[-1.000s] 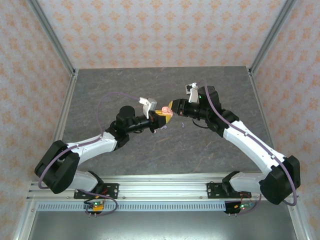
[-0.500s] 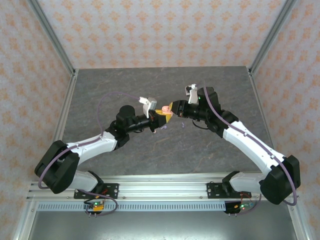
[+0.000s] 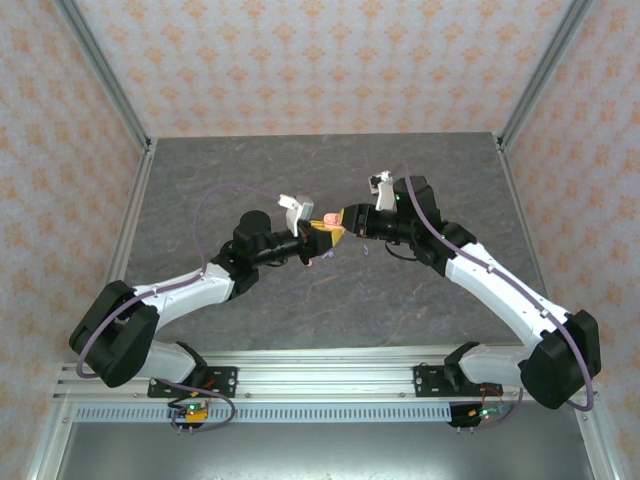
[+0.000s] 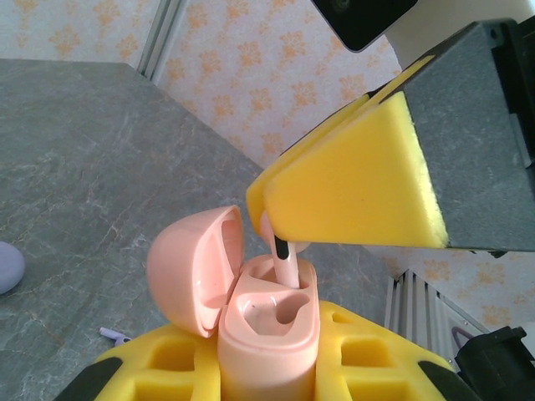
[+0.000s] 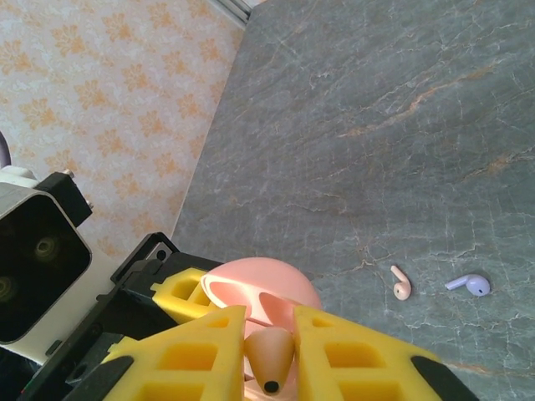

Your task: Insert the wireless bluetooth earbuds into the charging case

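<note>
1. Two grippers meet over the middle of the grey table (image 5: 376, 100), fingertips nearly touching.
2. The left gripper (image 4: 267, 368) is clamped on the salmon-pink charging case (image 4: 267, 326). Its yellow fingers (image 4: 167, 372) press the case body from both sides and hold it upright.
3. The case lid (image 4: 196, 267) is hinged open and tips away to the left in the left wrist view, leaving the two wells in the top exposed.
4. The right gripper (image 5: 267, 322) is closed on a salmon-pink earbud (image 4: 282, 263), pinching its head between yellow foam pads (image 4: 351, 192).
5. That earbud hangs stem down directly over the case. The lower end of the stem sits inside the far well and touches its wall, while the head remains above the rim between the pads.
6. In the right wrist view the held earbud points toward the camera, with its dark spot near the bottom edge and the case's pink lid just behind it.
7. A second salmon-pink earbud (image 5: 402, 282) lies loose on the table, with a lilac earbud (image 5: 470, 285) just beside it. Both are well apart from the case.
8. A rounded lilac object (image 4: 7, 267) lies on the table at the left edge of the left wrist view, cut off by the frame.
</note>
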{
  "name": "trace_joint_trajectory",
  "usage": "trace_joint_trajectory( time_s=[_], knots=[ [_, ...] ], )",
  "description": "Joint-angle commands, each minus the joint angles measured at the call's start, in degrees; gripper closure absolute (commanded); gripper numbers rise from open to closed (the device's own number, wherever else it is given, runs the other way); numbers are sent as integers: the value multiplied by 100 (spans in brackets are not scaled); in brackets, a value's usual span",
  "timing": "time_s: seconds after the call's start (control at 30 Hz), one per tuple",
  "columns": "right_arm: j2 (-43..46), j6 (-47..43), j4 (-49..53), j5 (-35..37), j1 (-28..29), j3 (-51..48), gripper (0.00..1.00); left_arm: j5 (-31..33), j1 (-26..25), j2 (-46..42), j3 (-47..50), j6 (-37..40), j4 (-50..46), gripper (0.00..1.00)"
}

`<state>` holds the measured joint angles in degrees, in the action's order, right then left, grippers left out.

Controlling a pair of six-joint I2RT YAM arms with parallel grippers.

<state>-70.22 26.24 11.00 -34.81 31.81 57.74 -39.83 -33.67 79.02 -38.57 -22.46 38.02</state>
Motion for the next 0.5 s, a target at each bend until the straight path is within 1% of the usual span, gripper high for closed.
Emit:
trace_joint_trajectory(
  time_s=[0.0, 0.17, 0.47],
  knots=[
    [131, -161, 178, -130, 49, -50, 79, -19, -42, -226, -222, 183, 90, 94],
    [130, -188, 215, -241, 45, 5, 78, -77, -85, -277, -255, 423, -73, 94],
    [190, -398, 603, -133, 44, 183, 66, -86, -184, -314, -327, 946, -376, 94]
  ],
)
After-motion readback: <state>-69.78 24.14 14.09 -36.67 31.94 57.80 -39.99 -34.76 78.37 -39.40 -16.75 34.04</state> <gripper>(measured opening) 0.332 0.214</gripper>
